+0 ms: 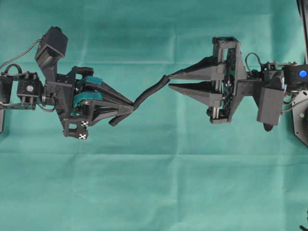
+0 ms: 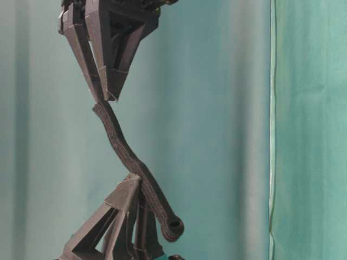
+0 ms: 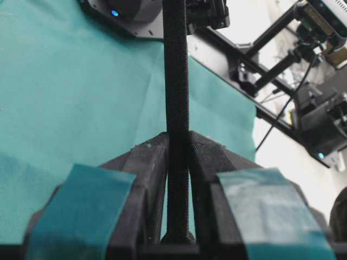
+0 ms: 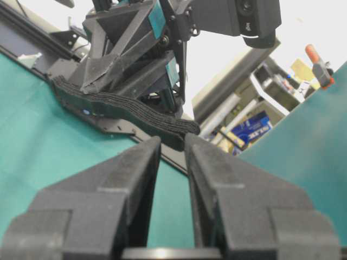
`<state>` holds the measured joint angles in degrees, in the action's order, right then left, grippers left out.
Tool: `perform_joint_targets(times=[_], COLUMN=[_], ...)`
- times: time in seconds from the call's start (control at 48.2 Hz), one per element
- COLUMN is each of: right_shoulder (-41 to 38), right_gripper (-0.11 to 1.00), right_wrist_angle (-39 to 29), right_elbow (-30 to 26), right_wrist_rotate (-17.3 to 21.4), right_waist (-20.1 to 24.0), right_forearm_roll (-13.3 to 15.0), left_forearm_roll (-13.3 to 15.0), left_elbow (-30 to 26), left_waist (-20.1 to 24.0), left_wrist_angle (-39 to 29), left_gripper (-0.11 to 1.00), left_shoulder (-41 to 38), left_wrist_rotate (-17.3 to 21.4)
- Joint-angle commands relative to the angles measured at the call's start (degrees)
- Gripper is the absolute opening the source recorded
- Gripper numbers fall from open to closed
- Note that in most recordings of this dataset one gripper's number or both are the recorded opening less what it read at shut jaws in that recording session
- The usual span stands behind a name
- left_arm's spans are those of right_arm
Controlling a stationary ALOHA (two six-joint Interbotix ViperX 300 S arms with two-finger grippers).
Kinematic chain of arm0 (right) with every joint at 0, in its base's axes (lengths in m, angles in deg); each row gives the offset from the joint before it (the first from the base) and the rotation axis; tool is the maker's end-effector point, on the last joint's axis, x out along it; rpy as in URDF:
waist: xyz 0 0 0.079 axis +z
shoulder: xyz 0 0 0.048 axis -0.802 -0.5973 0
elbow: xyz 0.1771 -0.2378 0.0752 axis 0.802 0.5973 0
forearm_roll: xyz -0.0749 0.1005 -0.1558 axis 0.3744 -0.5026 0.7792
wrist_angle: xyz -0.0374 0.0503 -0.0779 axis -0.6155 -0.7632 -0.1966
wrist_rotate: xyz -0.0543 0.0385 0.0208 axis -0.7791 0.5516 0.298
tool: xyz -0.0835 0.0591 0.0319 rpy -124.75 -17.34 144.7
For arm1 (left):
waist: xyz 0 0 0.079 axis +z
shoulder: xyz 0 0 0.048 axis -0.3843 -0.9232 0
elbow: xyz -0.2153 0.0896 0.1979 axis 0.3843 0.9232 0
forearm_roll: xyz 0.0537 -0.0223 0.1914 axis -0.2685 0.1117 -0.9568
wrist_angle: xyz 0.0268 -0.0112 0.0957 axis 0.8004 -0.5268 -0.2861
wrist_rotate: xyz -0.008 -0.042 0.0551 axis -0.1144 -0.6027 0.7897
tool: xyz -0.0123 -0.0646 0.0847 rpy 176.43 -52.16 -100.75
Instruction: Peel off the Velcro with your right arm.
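overhead view, velcro (image 1: 149, 93) clamped in left jaws, reaching right jaws' tips

Strap (image 3: 176, 108) top cut off by left wrist view's edge, lower end sticking out past left gripper (image 3: 178, 142) jaws, background clutter blurred

A green cloth (image 1: 154, 183) covers the worktop; a blue box (image 4: 255, 129) sits among far background clutter.
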<state>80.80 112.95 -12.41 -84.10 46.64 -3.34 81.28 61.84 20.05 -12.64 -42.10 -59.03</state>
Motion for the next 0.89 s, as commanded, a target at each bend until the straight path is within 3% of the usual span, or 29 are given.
perform_joint_targets(times=[0.0, 0.872], right_shoulder=[0.3, 0.3], right_gripper=[-0.04, -0.09], right_wrist_angle=[0.5, 0.6], right_elbow=[-0.8, -0.4], right_wrist_rotate=[-0.1, -0.1], right_waist=[0.3, 0.3], right_forearm_roll=[0.1, 0.1], left_forearm_roll=[0.1, 0.1], left_elbow=[-1.0, -0.9], left_waist=[0.2, 0.3], left_wrist_angle=[0.6, 0.6], left_gripper=[0.1, 0.1], left_shoulder=[0.6, 0.9], left_wrist_rotate=[0.0, 0.0])
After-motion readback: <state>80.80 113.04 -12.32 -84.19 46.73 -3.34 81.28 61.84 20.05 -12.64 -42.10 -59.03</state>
